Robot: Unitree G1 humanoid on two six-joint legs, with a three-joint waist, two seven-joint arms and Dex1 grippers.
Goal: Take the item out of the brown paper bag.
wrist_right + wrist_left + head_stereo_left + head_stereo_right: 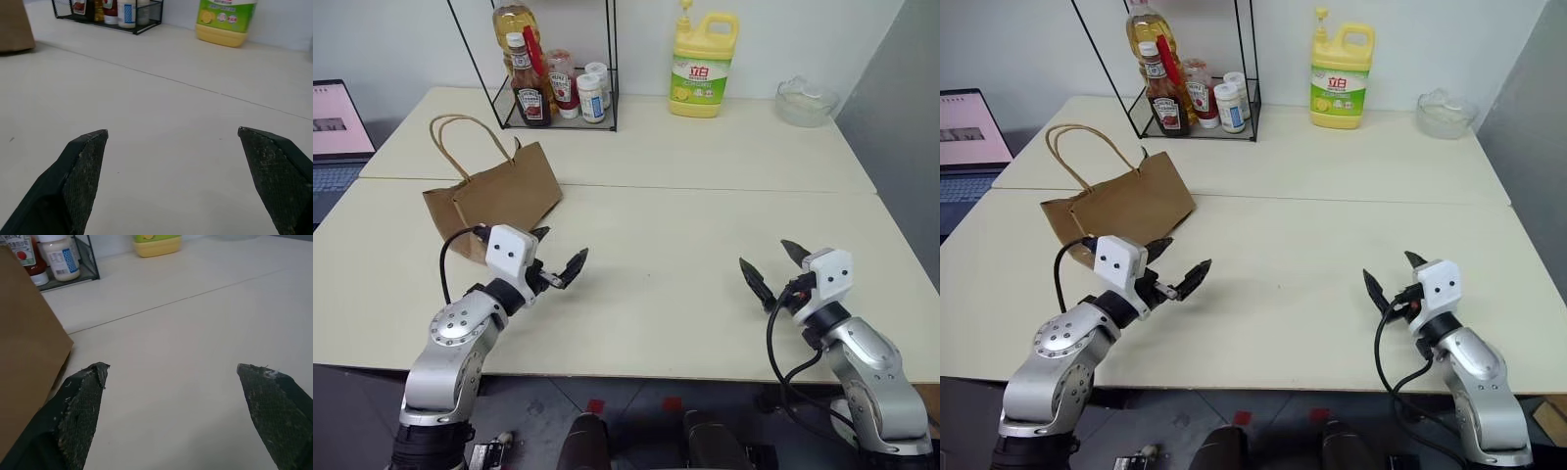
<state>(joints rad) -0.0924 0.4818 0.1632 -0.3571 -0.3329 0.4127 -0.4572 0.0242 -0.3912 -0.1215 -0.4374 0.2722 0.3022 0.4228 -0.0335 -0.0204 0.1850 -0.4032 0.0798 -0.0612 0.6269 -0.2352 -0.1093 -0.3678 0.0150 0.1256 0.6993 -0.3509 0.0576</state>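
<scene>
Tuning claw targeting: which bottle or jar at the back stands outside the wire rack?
The yellow detergent jug. It stands alone on the table, off to the right of the black wire rack; the ketchup bottle and small jars sit inside it.

Both arms reach forward, bent at the elbow, wrists angled inward toward each other. The left gripper [558, 254] points level, forward and to the right, its black fingers spread wide with nothing between them. The right gripper [775, 265] points forward and left, likewise spread wide and empty.
</scene>
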